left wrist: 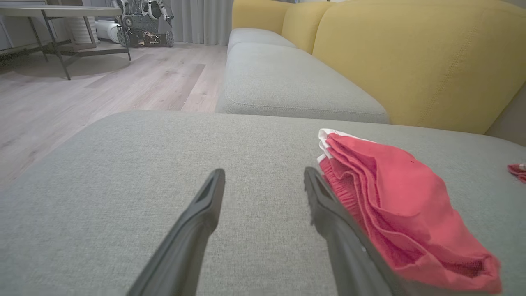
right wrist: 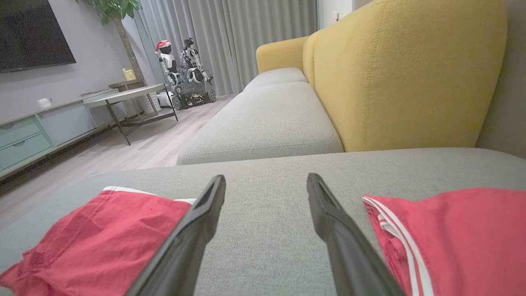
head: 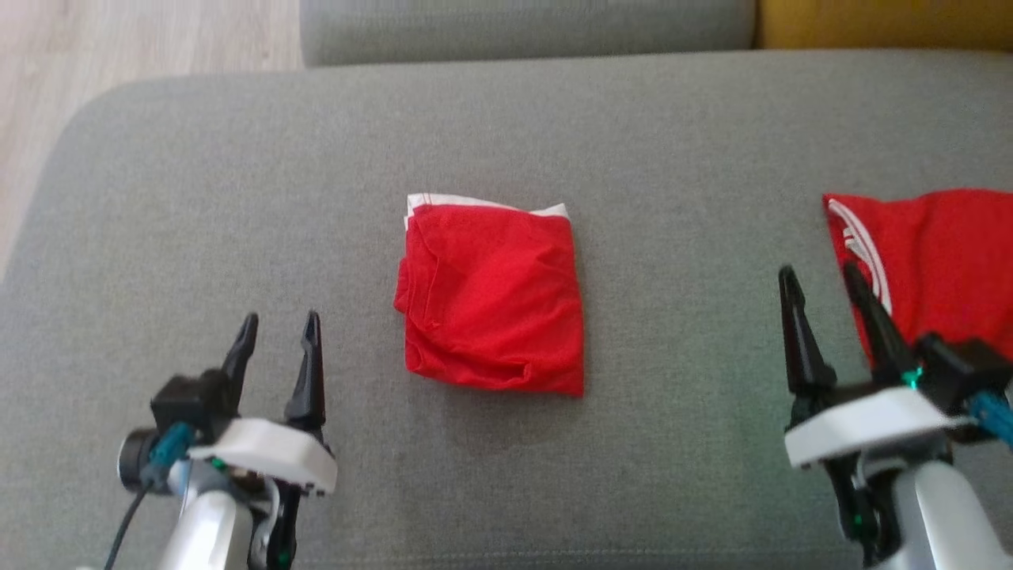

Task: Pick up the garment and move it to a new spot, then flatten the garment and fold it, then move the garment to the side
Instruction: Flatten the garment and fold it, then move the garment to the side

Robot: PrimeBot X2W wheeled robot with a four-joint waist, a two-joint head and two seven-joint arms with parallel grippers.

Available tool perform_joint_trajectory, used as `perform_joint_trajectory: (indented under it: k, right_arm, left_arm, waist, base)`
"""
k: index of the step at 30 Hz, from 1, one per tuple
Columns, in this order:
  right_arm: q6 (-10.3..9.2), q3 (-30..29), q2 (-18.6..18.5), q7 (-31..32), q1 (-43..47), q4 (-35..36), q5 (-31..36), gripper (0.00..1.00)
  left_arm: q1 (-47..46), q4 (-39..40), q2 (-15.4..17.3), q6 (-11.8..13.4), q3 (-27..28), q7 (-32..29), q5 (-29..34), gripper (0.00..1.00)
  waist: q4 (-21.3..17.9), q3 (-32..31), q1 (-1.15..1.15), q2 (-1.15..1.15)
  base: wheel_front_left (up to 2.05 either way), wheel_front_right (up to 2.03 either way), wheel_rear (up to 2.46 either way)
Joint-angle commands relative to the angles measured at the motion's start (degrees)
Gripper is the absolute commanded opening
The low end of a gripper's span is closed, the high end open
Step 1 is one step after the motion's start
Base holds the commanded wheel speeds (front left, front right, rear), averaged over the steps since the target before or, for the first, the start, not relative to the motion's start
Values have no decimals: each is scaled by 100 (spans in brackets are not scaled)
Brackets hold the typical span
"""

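Grey cushion lies bare left of the folded garment and in a wide strip between it and the second red garment at the far right. Far strip behind both is bare too. Yellow backrest rises beyond the far edge, toward the right.

This is a home living room. Ahead of the right fingers runs a sofa with grey seat cushions and yellow backrests. Left of the fingers are pale wood flooring, a slim-legged table, a low drawer cabinet beneath a wall-mounted television, a potted plant and long grey curtains.
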State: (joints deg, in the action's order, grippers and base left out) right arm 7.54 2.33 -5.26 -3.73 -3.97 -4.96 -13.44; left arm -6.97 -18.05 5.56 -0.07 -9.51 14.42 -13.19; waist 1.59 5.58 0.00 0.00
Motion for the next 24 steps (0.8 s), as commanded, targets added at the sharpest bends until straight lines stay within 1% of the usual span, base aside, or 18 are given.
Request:
perform_joint_trajectory:
  k: [1, 9, 12, 24]
  right_arm:
    - [-5, 84, 12, 21, -46, 239, 63, 100]
    - [-5, -127, 129, 334, 722, 790, 194, 100]
    - [-5, -187, 159, 444, 916, 951, 227, 100]
    - [-5, -203, 214, 657, 1153, 1245, 343, 100]
  left_arm:
    - [-108, 218, 119, -18, 190, 12, 32, 100]
    - [372, 491, 212, 22, 124, -195, 7, 100]
    - [539, 623, 224, 73, 143, -262, -33, 100]
    - [864, 981, 319, 220, 163, -410, -72, 100]
  waist:
    - [-34, -94, 0, 0]
    - [-32, -508, 0, 0]
    - [-26, -612, 0, 0]
    - [-27, -779, 0, 0]
  base:
    - [0, 0, 0]
    - [0, 0, 0]
    - [0, 0, 0]
    - [0, 0, 0]
